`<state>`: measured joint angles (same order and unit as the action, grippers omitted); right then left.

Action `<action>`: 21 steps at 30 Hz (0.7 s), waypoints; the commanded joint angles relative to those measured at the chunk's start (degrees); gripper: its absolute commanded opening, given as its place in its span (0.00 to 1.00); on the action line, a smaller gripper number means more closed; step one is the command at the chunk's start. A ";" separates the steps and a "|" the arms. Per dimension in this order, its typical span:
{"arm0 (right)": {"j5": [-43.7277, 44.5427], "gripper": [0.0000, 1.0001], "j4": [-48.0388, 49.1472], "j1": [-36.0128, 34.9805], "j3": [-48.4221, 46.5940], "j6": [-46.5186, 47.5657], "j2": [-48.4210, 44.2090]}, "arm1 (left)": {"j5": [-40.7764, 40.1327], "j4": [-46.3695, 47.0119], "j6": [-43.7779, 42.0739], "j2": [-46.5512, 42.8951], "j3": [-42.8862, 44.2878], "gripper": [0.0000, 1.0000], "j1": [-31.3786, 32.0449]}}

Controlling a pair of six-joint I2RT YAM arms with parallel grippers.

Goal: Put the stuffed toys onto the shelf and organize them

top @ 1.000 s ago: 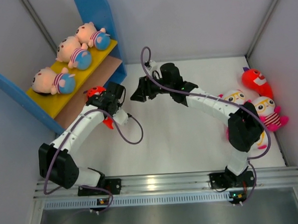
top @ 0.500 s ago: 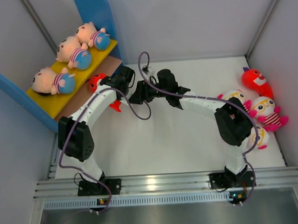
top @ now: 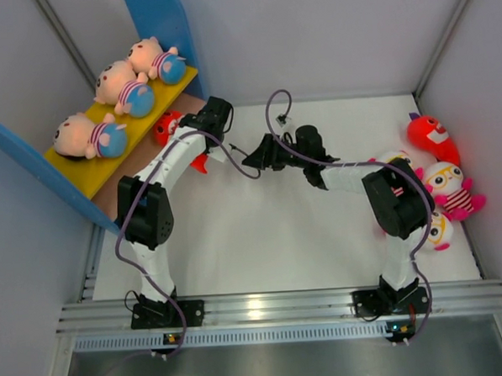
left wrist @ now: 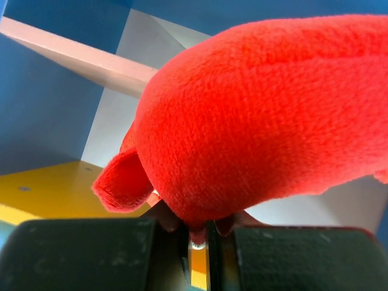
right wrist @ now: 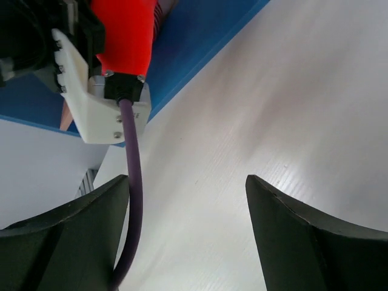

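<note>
Upper left, the shelf (top: pixel 154 16) holds three dolls (top: pixel 115 86) lying across its yellow board. Beside the lower board, the left gripper (left wrist: pixel 197 236) is clamped tight on a red toy (top: pixel 168 129) that lies crosswise to its fingers. At center, the right gripper (right wrist: pixel 188 242) gapes empty over the bare table (top: pixel 304 236). Owls (top: pixel 448 182) crowd the right wall.

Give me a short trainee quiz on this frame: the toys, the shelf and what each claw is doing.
1. How many dolls lie on the yellow board?
2. True or false: the right claw holds a toy.
3. What is the left claw shut on? A: a red toy. B: a doll. C: nothing.

Key: 1: three. 2: false, it is open and empty. 3: A.
</note>
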<state>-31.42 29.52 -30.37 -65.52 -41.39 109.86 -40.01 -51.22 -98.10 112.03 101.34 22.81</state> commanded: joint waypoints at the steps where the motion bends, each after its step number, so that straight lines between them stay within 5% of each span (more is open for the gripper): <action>1: 0.13 0.78 7.48 1.72 2.76 1.39 -5.80 | -0.95 1.12 2.04 3.19 4.20 0.00 -3.64; 5: 1.01 0.78 15.02 0.49 6.62 -0.18 -6.59 | -1.12 1.12 3.53 6.79 7.81 0.00 -4.26; 10: 10.22 0.77 36.71 -3.46 14.70 -5.63 -5.19 | -0.60 1.04 4.33 9.17 11.16 0.00 -4.53; 16: 34.46 0.71 64.41 -14.44 23.15 -0.64 -2.29 | 0.19 1.12 3.97 9.17 10.98 0.00 -4.70; 19: 47.20 0.65 63.39 -20.42 24.11 8.40 -4.38 | 0.28 1.12 3.80 9.44 10.98 0.00 -4.88; 21: 58.98 0.71 61.72 -24.90 27.87 15.33 -8.42 | 0.37 1.04 3.62 9.79 10.98 0.00 -4.97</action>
<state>8.10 69.80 -51.03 -41.04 -37.63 106.26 -41.67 -50.33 -95.44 119.52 111.70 19.64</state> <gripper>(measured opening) 0.689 0.102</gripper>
